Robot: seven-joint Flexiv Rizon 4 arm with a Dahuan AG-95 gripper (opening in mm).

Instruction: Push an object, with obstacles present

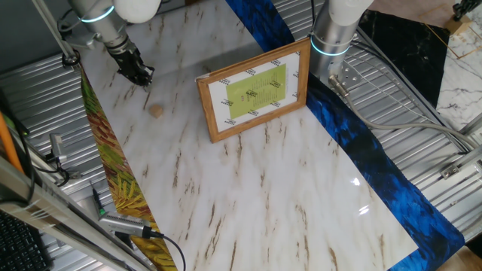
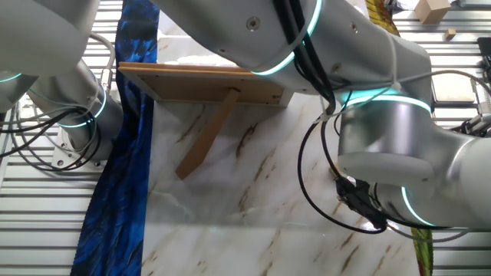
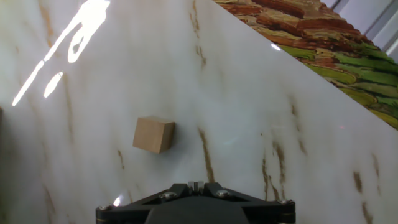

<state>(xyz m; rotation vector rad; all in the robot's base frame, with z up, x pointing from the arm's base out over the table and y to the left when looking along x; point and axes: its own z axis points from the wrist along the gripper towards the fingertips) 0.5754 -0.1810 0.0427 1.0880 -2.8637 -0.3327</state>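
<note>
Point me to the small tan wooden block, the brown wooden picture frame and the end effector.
Small tan wooden block (image 3: 153, 134), hand view, front face.
Brown wooden picture frame (image 1: 258, 129), one fixed view, bottom rail.
End effector (image 1: 143, 77), one fixed view, fingertips.

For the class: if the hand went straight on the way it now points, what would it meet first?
Most likely the marble tabletop, beside the small block, which lies just ahead of the hand and slightly to the left in the hand view. Depth is unclear.

Hand view: small tan block (image 3: 153, 134) rests on white marble-patterned bench (image 3: 249, 106), apart from the end effector (image 3: 195, 186), whose dark housing fills the lower edge. Yellow-green patterned strip (image 3: 323, 43) borders upper right.
</note>
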